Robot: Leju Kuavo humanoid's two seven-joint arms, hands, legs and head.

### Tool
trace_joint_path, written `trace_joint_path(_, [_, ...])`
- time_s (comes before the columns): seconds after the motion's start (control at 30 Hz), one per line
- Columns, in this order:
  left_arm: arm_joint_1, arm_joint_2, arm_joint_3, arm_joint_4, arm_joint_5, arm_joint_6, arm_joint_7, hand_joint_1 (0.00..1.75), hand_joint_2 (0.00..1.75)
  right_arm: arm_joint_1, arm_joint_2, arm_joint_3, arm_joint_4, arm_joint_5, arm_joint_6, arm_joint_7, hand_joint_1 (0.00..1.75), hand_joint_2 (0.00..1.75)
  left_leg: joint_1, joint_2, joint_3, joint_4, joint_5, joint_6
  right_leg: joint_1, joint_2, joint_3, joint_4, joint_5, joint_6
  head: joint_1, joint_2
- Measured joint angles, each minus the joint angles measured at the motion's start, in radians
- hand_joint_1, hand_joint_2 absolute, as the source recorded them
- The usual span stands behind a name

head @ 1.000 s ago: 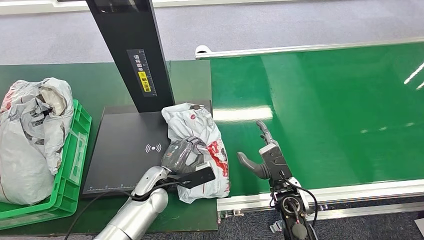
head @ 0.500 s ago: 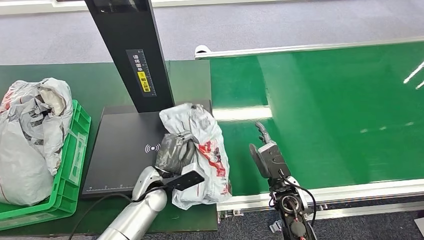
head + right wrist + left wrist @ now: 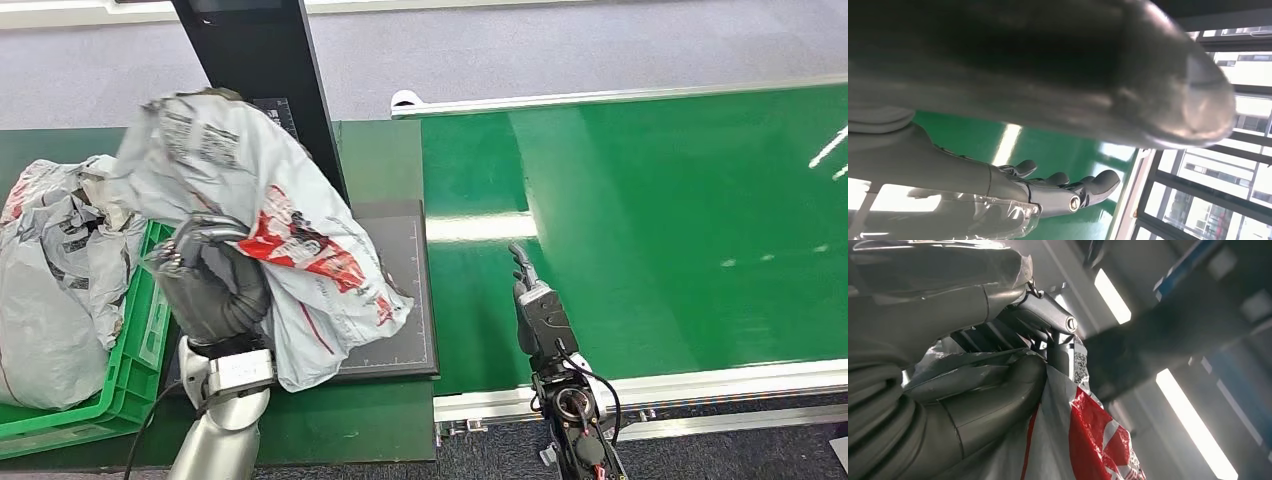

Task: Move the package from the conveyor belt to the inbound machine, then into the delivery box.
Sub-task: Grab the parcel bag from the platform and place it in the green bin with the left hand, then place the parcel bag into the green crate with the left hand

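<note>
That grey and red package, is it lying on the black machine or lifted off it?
Lifted: the left hand grips the package above the machine's plate.

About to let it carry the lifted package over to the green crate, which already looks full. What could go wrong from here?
The left hand grips the package by a bunch of loose film, with most of the bag hanging free; it may slip or swing.

The package hangs close to the black post of the inbound machine and could snag on it.

The green crate already holds a bulging grey bag above its rim, so a dropped package may slide off.
</note>
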Motion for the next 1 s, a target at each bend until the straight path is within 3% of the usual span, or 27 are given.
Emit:
trace_joint_path(0.2, [0.02,-0.026,0.111,-0.215,0.039,0.0,0.0,1.75,1.75,-0.003,-0.002,0.002,0.017,-0.044,0.008,-0.011,0.0,0.0,0.0,0.0,0.0,0.0,0.0,0.0,0.0,0.0,0.0,0.0,0.0,0.0,0.0,0.0])
trace_joint_path(0.3, [0.018,-0.034,0.241,-0.345,0.021,0.001,0.0,1.75,1.75,0.005,-0.008,0.003,0.019,-0.068,0.007,-0.018,0.0,0.0,0.0,0.0,0.0,0.0,0.0,0.0,0.0,0.0,0.0,0.0,0.0,0.0,0.0,0.0])
trace_joint_path(0.4, [0.004,-0.03,0.411,-0.429,-0.118,0.001,0.0,1.75,1.75,0.032,-0.018,0.003,0.005,-0.084,-0.007,-0.018,0.0,0.0,0.0,0.0,0.0,0.0,0.0,0.0,0.0,0.0,0.0,0.0,-0.001,0.0,0.0,0.0])
trace_joint_path(0.53, [-0.02,-0.013,0.613,-0.462,-0.257,0.0,0.0,1.75,1.75,0.072,-0.031,0.001,-0.036,-0.085,-0.016,-0.013,0.0,0.0,0.0,0.001,0.0,0.0,0.0,0.0,0.0,0.001,-0.001,0.0,-0.001,-0.001,0.0,0.0])
trace_joint_path(0.7, [-0.033,0.001,0.732,-0.463,-0.289,0.0,0.002,1.75,1.75,0.091,-0.038,0.001,-0.063,-0.084,-0.021,-0.006,0.0,0.0,0.0,0.0,0.001,0.0,0.0,0.0,0.0,0.0,0.0,0.0,0.0,0.0,0.0,0.0])
trace_joint_path(0.8, [-0.05,0.021,0.817,-0.351,-0.372,0.0,0.015,1.75,1.75,0.101,-0.042,-0.001,-0.085,-0.077,-0.021,0.014,0.0,0.0,0.0,0.0,0.001,0.0,0.0,0.0,0.0,0.0,0.0,0.0,0.0,0.0,0.0,0.0])
trace_joint_path(0.9, [-0.058,0.05,0.905,-0.143,-0.505,-0.004,0.144,1.75,1.75,0.106,-0.043,-0.007,-0.111,-0.049,0.0,0.034,0.0,0.0,0.0,0.003,0.002,-0.001,0.0,0.0,0.0,0.003,0.0,0.0,0.0,-0.001,0.0,0.0])
trace_joint_path(1.0, [-0.035,0.105,0.904,0.039,-0.557,-0.02,0.424,1.75,1.75,0.108,-0.043,-0.017,-0.127,-0.022,0.019,0.045,0.0,0.0,0.001,0.006,0.002,-0.001,0.0,0.0,0.001,0.005,-0.001,0.001,0.001,-0.002,0.0,0.0])
